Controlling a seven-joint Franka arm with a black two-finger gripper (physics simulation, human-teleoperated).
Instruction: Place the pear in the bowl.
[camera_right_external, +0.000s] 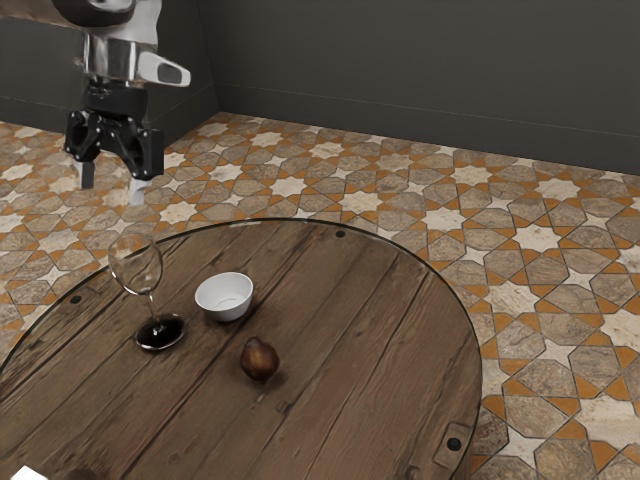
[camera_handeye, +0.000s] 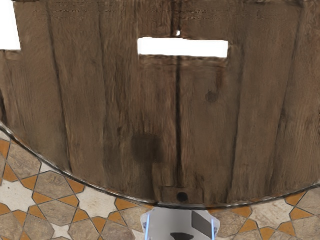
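Observation:
High at the exterior view's upper left, my gripper (camera_right_external: 112, 184) hangs above the table's far-left side, its two fingers spread apart with nothing between them. The dark reddish-brown pear (camera_right_external: 260, 360) rests on the wooden tabletop, well below the gripper and toward the exterior view's right. A small white bowl (camera_right_external: 224, 298) stands upright a short way behind the pear, and no contents are visible inside. Pear and bowl are apart.
A clear stemmed glass (camera_right_external: 150, 292) stands on the round table (camera_right_external: 350, 330), left of the bowl in the exterior view. A white object (camera_right_external: 28, 473) sits at that view's lower-left corner. In the wrist view, white rectangular shapes (camera_handeye: 183, 48) lie over the planks (camera_handeye: 120, 100).

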